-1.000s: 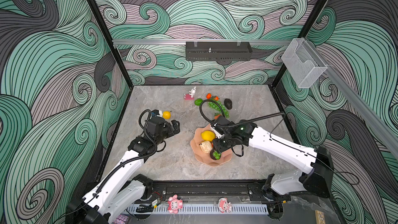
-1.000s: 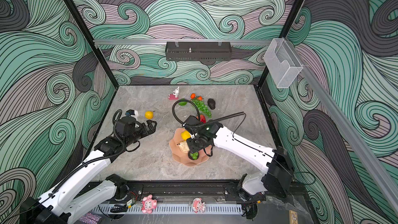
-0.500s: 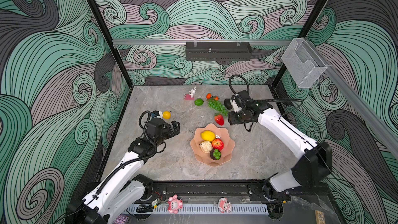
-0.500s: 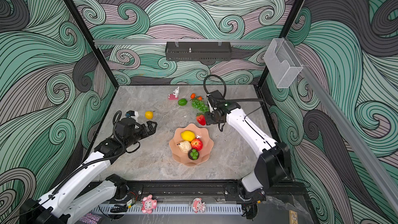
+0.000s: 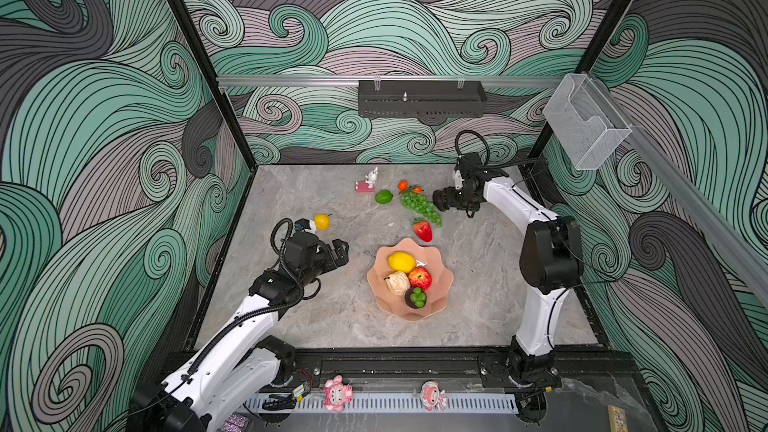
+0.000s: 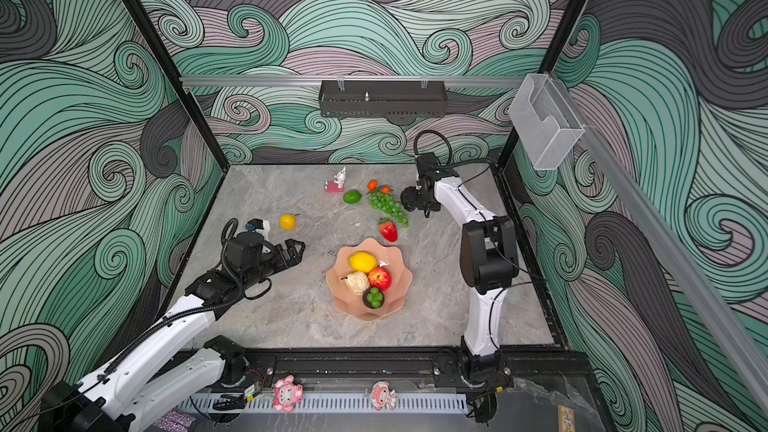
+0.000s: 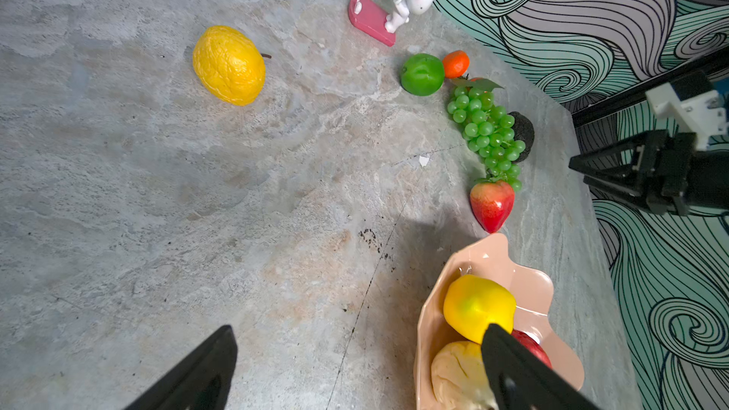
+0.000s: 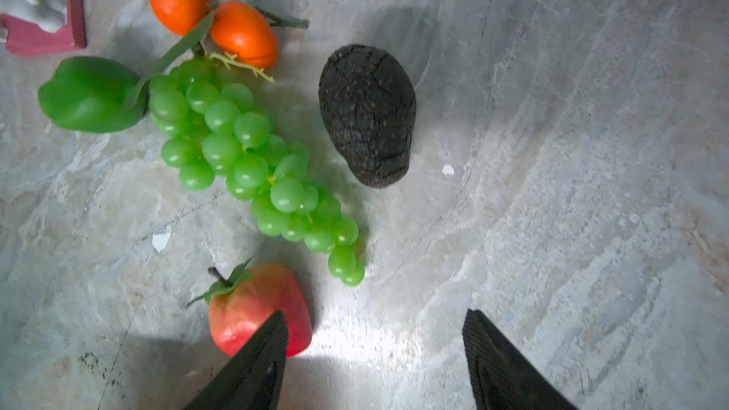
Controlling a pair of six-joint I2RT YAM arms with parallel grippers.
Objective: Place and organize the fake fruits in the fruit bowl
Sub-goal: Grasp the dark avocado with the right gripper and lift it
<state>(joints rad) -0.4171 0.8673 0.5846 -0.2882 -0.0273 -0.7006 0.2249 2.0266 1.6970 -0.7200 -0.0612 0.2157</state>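
The salmon-pink fruit bowl [image 5: 444, 284] holds a lemon [image 5: 401, 261], a cream knobbly fruit [image 5: 397, 283], a red apple [image 5: 420, 278] and a dark piece topped with green [image 5: 416, 297]. Behind it on the table lie a strawberry [image 8: 256, 305], a grape bunch [image 8: 244, 159], a lime [image 8: 88, 94], two oranges [image 8: 242, 33] and a dark avocado [image 8: 367, 114]. A yellow fruit [image 5: 321, 221] lies at the left. My right gripper [image 8: 374, 317] hovers open near the avocado, holding nothing. My left gripper [image 5: 341, 250] is open and empty, left of the bowl.
A pink-and-white rabbit figurine [image 5: 368, 182] stands at the back beside the lime. A clear mesh basket [image 5: 584, 122] hangs on the right wall and a black tray [image 5: 419, 98] on the back wall. Two pink dolls [image 5: 337, 392] sit on the front rail.
My right gripper left the bowl, where the apple now lies, and swung to the back right over the avocado and grapes, its jaws opening wider. The left arm stayed still.
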